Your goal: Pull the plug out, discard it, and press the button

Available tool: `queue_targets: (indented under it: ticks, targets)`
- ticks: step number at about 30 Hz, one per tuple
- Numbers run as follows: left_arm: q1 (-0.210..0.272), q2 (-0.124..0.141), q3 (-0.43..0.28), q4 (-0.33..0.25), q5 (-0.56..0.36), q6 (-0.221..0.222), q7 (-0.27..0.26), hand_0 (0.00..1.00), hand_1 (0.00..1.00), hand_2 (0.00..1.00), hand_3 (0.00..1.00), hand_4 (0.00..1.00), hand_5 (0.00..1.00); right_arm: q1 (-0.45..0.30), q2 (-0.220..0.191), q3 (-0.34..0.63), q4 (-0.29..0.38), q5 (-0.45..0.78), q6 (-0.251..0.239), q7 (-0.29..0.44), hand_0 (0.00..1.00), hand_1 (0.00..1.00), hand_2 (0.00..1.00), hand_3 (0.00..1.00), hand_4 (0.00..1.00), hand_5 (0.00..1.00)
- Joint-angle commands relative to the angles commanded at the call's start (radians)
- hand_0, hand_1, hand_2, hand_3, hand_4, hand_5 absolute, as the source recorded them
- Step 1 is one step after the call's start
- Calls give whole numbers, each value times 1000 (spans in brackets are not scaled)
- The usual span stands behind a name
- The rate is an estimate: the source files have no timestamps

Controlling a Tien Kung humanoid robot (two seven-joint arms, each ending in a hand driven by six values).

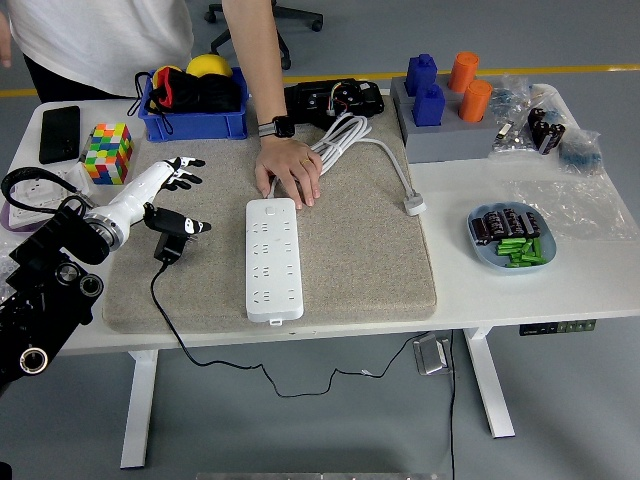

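Note:
A white power strip [273, 258] lies lengthwise on the grey mat [350, 260]. Its sockets show nothing plugged in. A person's hand [290, 178] rests flat on the strip's far end. The black plug [170, 238] lies on the mat's left part, left of the strip, and its black cable [200, 355] runs off the near table edge. My left hand [176, 172] hovers just above and behind the plug, fingers spread, holding nothing. The right arm is out of view.
A blue bin [195, 112], a colour cube [108, 152] and a black phone [58, 133] stand at the back left. The strip's white cord [352, 140] ends in a plug [413, 207]. At the right are a grey block holder [445, 125] and a blue plate [512, 242].

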Motion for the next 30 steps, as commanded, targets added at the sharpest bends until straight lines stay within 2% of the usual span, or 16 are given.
queue_targets:
  ticks: [1, 6, 7, 12, 13, 18, 19, 24, 25, 30]
  targets:
    - [-8, -2, 6, 3, 0, -5, 3, 630, 550, 564, 843, 787, 2, 1, 0, -1, 0, 0, 0, 0, 753, 701, 710, 723, 789, 607]
    - [-67, -18, 64, 51, 9, -20, 18, 630, 550, 564, 843, 787, 2, 2, -1, -6, 1, 3, 0, 0, 753, 701, 710, 723, 789, 607]
    - [-82, -21, 85, 67, -1, -17, 17, 278, 367, 358, 730, 589, 2, 1, -1, -5, 1, 1, 0, 0, 752, 701, 710, 723, 789, 608]
    - [-133, -33, 150, 118, -23, -17, 22, 278, 367, 358, 730, 589, 2, -5, -2, -4, -2, 0, 0, 0, 752, 701, 710, 723, 789, 608]
    - [-142, -37, 161, 127, -23, -16, 27, 128, 145, 179, 662, 242, 2, -7, -2, -3, -2, 0, 0, 0, 752, 701, 711, 723, 788, 609]
    - [-191, -56, 219, 160, -7, -17, 68, 128, 145, 179, 662, 242, 2, -8, 0, -2, -2, 1, 0, 0, 752, 701, 711, 723, 788, 609]
    - [-197, -59, 227, 164, -4, -18, 73, 72, 42, 122, 658, 94, 2, -8, 0, -2, -1, 1, 0, 0, 751, 701, 710, 723, 789, 610]
    - [-243, -78, 293, 194, 30, -29, 113, 72, 42, 122, 658, 94, 2, -9, 2, 0, -1, 2, 0, 0, 751, 701, 710, 723, 789, 610]
    - [-248, -80, 301, 197, 35, -31, 118, 61, 25, 112, 661, 8, 2, -9, 3, 0, -1, 2, 0, 0, 753, 700, 710, 723, 789, 611]
    - [-278, -100, 354, 235, 48, -35, 138, 61, 25, 112, 661, 8, 2, -9, 3, 2, -2, 2, 0, 0, 753, 700, 710, 723, 789, 611]
